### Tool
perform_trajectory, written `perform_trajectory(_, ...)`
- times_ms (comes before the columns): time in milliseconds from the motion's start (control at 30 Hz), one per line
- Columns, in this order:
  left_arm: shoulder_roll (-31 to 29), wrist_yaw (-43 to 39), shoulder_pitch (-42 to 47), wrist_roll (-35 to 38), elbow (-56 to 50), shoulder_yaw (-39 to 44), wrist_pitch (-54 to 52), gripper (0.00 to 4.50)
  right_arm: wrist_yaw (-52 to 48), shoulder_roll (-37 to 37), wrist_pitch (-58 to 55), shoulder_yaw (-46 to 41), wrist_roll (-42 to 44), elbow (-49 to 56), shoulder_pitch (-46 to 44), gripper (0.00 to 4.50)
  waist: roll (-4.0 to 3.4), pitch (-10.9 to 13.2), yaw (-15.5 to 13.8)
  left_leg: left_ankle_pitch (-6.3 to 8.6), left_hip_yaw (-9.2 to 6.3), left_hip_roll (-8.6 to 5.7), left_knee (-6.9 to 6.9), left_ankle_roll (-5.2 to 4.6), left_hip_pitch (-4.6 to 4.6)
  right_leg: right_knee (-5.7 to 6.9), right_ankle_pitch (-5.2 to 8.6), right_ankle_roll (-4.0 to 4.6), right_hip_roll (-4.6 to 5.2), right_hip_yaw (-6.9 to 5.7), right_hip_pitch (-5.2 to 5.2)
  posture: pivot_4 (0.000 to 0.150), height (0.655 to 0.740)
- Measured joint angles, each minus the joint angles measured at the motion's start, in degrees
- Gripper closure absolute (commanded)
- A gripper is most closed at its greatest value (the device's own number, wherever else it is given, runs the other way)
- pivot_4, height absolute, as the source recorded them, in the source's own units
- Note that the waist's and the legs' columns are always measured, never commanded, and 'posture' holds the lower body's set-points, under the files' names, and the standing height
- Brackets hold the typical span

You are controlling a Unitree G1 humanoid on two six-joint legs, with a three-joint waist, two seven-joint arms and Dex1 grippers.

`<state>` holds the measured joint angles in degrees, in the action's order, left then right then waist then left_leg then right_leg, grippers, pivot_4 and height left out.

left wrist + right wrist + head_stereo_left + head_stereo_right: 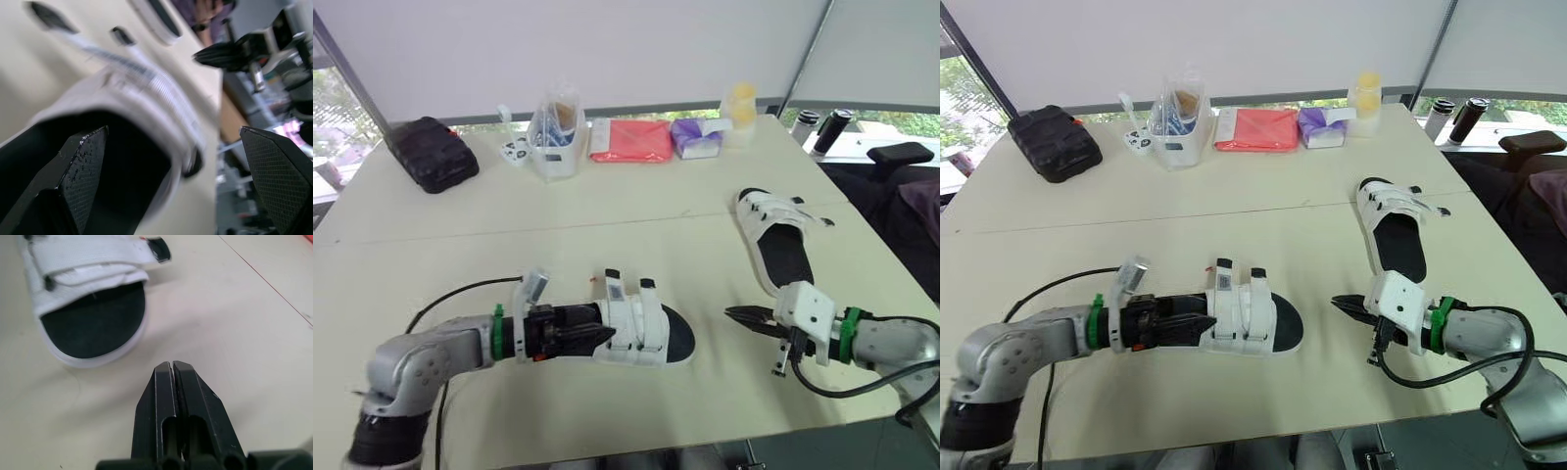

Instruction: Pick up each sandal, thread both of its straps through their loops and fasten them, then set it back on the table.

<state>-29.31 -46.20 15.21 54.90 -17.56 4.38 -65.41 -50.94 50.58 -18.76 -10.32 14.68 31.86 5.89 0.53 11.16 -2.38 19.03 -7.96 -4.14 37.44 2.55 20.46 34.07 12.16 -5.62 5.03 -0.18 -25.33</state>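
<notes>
One white sandal with a black footbed [641, 328] lies near the table's front edge, its two straps lying across it with the black tab ends sticking up. My left gripper [599, 336] is at its heel end. In the left wrist view the fingers [83, 166] stand wide apart, open, with the sandal's white upper [142, 93] between them. The second sandal [778, 240] lies further back on the right, its straps loose. My right gripper [172, 367] is shut and empty, hovering low just right of the near sandal's toe [93, 318], pointing at it.
Along the back of the table stand a black case [433, 152], a clear container of small items [556, 132], a red pouch [631, 140], a purple tissue pack [695, 137] and a yellow bottle [739, 108]. Dark bottles [827, 127] and a chair [899, 152] are at the far right.
</notes>
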Motion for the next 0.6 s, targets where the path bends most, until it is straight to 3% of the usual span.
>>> perform_trajectory(133, 4.9, -1.8, 5.6, -4.6, 9.3, -6.5, 4.1, 0.06, 1.2, -0.2, -1.1, 0.0, -0.1, 1.2, 1.4, 4.5, 0.0, 0.0, 0.1, -0.01, 0.08, -0.02, 0.02, 0.01, -0.03, 0.04, -0.02, -0.02, -0.03, 0.02, 0.01, 0.15, 0.74)
perform_trajectory(167, 6.0, -2.8, 7.2, -5.7, 11.7, -7.6, 5.4, 0.29, 1.6, -0.4, -1.4, 0.0, -0.2, 2.0, 2.0, 4.5, 0.0, 0.0, 0.1, -0.02, 0.14, -0.04, 0.03, 0.03, -0.03, 0.05, -0.02, -0.02, -0.04, 0.01, 0.0, 0.15, 0.74)
perform_trajectory(233, 7.2, -3.9, 9.1, -7.3, 14.5, -8.7, 7.2, 0.92, 2.3, -0.6, -1.9, 0.1, -0.2, 3.1, 2.3, 4.5, 0.0, 0.0, 0.1, -0.02, 0.15, -0.02, 0.07, 0.04, -0.04, 0.07, -0.03, -0.03, -0.02, 0.02, 0.02, 0.15, 0.74)
perform_trajectory(467, 8.5, -7.5, 10.3, -10.2, 17.6, -11.7, 10.0, 4.39, 4.1, -1.2, -2.3, 0.1, -0.5, 4.1, 3.5, 4.5, -0.01, 0.0, 0.0, 0.01, 0.03, -0.03, 0.4, -0.02, 0.0, 0.09, -0.1, -0.15, -0.01, 0.03, 0.15, 0.15, 0.74)
perform_trajectory(600, 8.1, -8.7, 10.8, -11.2, 17.6, -12.1, 10.8, 4.45, 4.7, -1.7, -2.3, 0.5, -0.5, 4.1, 3.5, 4.5, -0.04, 0.0, 0.1, 0.02, 0.03, -0.03, 0.59, -0.05, -0.03, 0.1, -0.13, -0.2, -0.02, 0.03, 0.27, 0.15, 0.74)
